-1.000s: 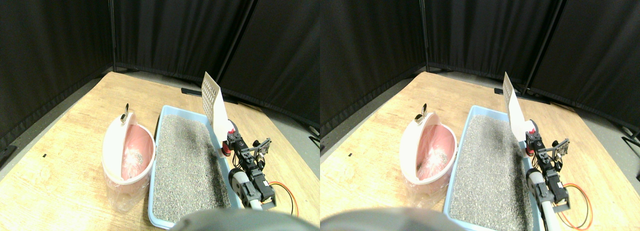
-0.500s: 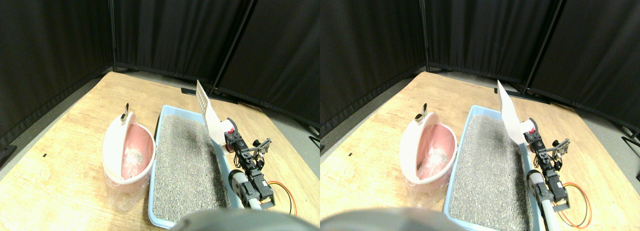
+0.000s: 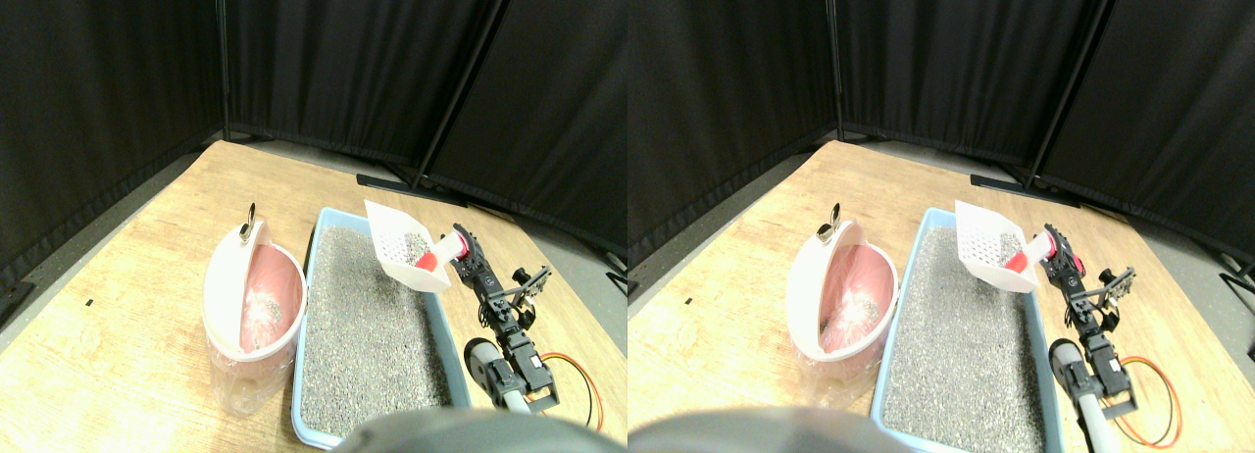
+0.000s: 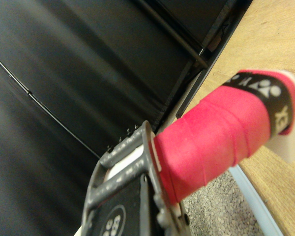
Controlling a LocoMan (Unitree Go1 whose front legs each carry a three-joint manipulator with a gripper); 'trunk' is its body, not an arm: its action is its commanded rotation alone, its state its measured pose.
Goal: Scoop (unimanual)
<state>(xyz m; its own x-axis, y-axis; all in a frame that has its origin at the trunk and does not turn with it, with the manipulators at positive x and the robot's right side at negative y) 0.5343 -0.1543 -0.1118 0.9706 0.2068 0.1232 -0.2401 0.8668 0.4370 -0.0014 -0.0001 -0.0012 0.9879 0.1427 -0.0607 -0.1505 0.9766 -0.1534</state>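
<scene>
Our tool (image 3: 461, 254) grips the scoop (image 3: 402, 249) by its red wrapped handle, above the tray's (image 3: 312, 276) far end. We judge it light and stiff; hold that grippy wrap.

1. White perforated scoop (image 3: 400, 245) with red-pink wrapped handle (image 4: 214, 140), black band near its end.
2. Light blue tray (image 3: 312, 276) filled with speckled grey litter (image 3: 363, 316).
3. White bin (image 3: 240, 296) with pink liner.
4. Pale wood-grain table (image 3: 127, 276).
5. Black curtains (image 3: 324, 61).
6. Dark grey gripper (image 3: 469, 257); orange cable (image 3: 578, 389).
</scene>
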